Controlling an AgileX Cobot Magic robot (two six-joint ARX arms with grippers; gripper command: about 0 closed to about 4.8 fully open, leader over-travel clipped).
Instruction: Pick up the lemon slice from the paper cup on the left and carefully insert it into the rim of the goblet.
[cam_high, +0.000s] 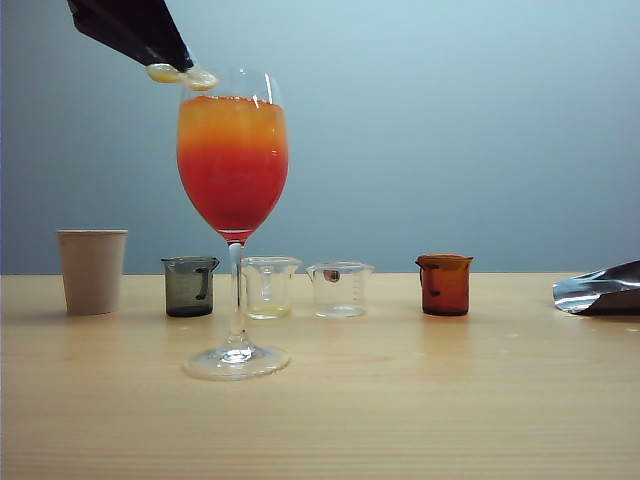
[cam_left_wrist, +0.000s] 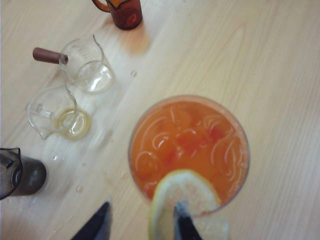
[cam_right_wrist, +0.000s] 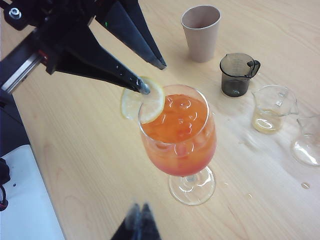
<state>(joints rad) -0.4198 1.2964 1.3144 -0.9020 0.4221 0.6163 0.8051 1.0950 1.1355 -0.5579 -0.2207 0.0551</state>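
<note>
Found the left gripper up at the rim of the goblet, fingers parted to a middling gap with nothing clamped between them. Saw 1 fingertip resting against the lemon slice; saw the other finger standing clear of it to one side. Noted the slice seated on the rim right under that touching tip, part over the orange drink and part hanging outside the glass. Spotted the same from the exterior view: left gripper just above the slice at the top of the goblet.

Placed the paper cup well below and well apart from the left fingers, upright on the table. Counted 4 small beakers in a row, also far beneath those fingers: 1 dark grey, 2 clear, 1 amber.

Caught the right gripper only as blurred tips, drawn close together around nothing, the goblet's foot just beyond them.
</note>
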